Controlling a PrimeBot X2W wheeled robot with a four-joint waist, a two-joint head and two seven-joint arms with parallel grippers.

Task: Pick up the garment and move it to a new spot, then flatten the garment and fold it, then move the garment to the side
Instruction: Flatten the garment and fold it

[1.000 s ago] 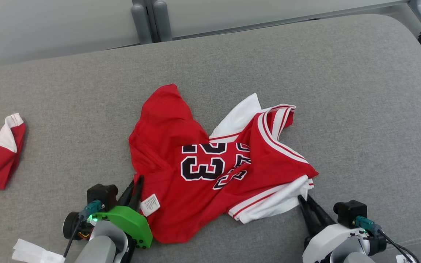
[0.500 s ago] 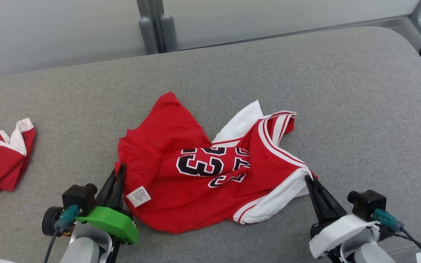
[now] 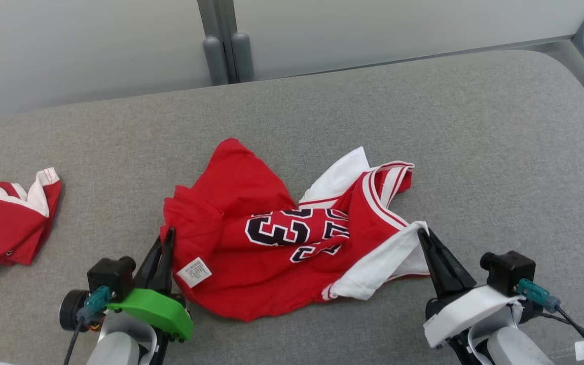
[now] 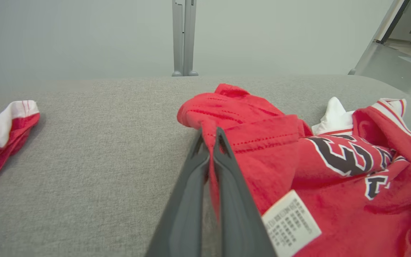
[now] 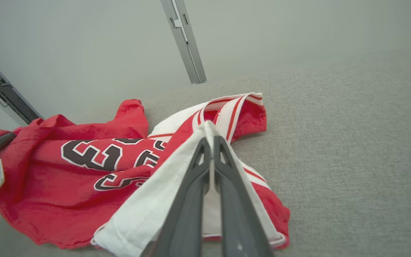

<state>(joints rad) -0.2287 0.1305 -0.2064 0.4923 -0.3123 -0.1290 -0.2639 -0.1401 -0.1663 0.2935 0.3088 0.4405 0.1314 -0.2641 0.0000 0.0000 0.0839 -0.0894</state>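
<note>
Bunched up more than a second ago, with jersey [image 3: 266,268] mid-cushion [image 3: 449,132]. Pinched tight at the red left edge by left gripper [image 3: 170,232], and at the white right trim by right gripper [image 3: 420,233], lifted slightly there.

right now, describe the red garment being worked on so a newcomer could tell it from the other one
On the wide grey cushioned surface, near the middle, lies a crumpled red jersey. Unlike the red and white garment at the far left, it shows black numbers outlined in white and a white care label, and the left gripper and right gripper each pinch an edge.
</note>
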